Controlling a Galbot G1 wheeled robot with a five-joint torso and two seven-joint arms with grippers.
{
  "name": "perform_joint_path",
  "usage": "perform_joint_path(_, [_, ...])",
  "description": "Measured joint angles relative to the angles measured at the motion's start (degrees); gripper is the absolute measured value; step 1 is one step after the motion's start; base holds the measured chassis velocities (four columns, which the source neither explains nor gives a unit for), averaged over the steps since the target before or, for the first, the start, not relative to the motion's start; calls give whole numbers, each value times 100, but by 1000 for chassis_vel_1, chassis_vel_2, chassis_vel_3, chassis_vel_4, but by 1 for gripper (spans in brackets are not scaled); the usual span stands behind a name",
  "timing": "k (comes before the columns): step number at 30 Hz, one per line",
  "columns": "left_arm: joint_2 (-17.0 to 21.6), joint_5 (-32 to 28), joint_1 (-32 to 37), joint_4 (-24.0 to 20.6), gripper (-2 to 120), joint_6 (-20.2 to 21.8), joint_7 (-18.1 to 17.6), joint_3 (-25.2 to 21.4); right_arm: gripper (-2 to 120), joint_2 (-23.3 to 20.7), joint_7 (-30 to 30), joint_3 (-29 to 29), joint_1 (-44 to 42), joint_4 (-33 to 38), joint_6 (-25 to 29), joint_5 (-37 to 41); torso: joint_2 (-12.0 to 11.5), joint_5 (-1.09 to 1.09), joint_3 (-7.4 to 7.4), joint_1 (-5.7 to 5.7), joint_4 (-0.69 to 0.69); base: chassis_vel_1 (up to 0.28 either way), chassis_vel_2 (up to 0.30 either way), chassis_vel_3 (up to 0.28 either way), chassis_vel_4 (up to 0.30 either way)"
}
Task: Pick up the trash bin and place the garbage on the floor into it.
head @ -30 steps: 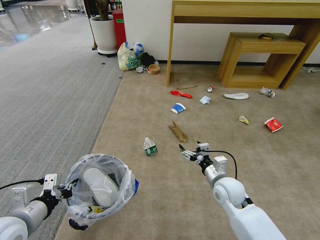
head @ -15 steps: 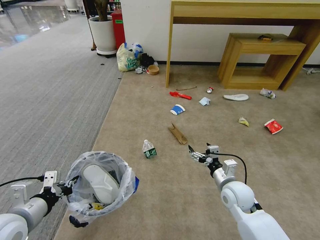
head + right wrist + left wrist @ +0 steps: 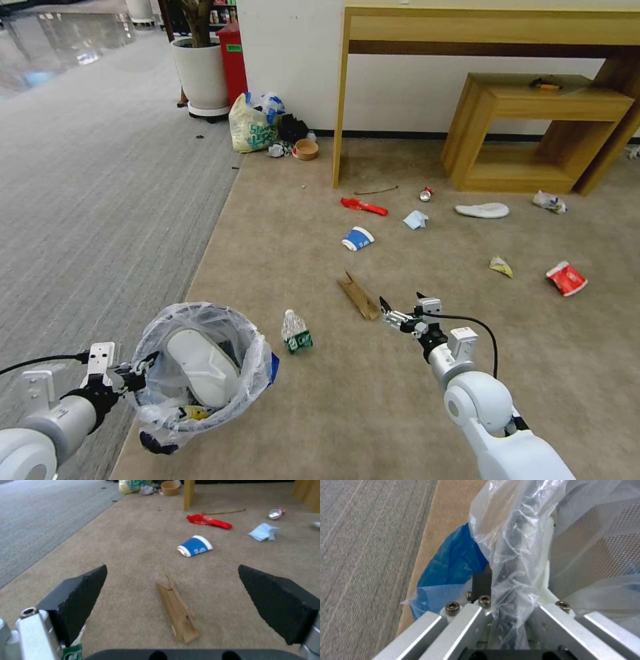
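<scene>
The trash bin (image 3: 248, 373), mesh with a crinkly clear bag, hangs low at the near left with a white slipper (image 3: 200, 365) inside. My left gripper (image 3: 137, 377) is shut on its rim (image 3: 515, 562), beside the blue patch (image 3: 453, 562). My right gripper (image 3: 399, 308) is open well above the floor (image 3: 373, 413), right of the near end of the brown cardboard (image 3: 359, 295). In the right wrist view the cardboard (image 3: 176, 610) lies between the spread fingers (image 3: 83, 590). Farther off lie a blue-white cup (image 3: 358, 238), red wrapper (image 3: 363, 206), tissue (image 3: 415, 219), can (image 3: 425, 194), second slipper (image 3: 482, 210) and red cup (image 3: 566, 278).
A small plastic bottle (image 3: 295, 331) lies between the bin and the cardboard. A wooden desk (image 3: 493, 27) and low wooden shelf (image 3: 540, 133) stand at the back wall. A yellowish knotted bag (image 3: 251, 128) and a white planter (image 3: 201, 73) sit back left, by the grey striped carpet (image 3: 100, 187).
The whole view has shifted as the robot moved closer to the litter. My open right gripper has moved to the right and now sits beside the cardboard's near end. The bin stays held.
</scene>
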Motion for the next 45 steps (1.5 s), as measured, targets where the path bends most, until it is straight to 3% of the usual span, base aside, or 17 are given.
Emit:
perform_joint_path(8, [-23, -32, -1, 89, 0, 0, -60, -134, 100, -40, -253, -652, 778, -940, -20, -11, 0, -2, -3, -2, 1, 2, 14, 22, -5])
perform_joint_path(14, [-9, -205, 30, 174, 0, 0, -70, -426, 100, -11, -734, -1580, 1523, -2025, 30, -137, 0, 0, -2, -2, 0, 0, 0, 0, 0])
perform_joint_path(22, [-45, -244, 62, 162, 0, 0, -124, -514, 100, 527, -1348, -2797, 2729, -3417, -76, -157, 0, -1, -2, -2, 2, 0, 0, 0, 0])
perform_joint_path(31, [-46, -267, 52, 107, 0, 0, -171, -485, 100, 1091, -1466, -3123, 3451, -4778, -304, 65, 0, -1, -2, -2, 0, 0, 0, 0, 0])
perform_joint_path(45, [-50, -233, 115, 88, 0, 0, -164, -469, 100, 1645, -1584, -3118, 3641, -5689, -361, 146, 0, -1, -2, -2, 0, 0, 0, 0, 0])
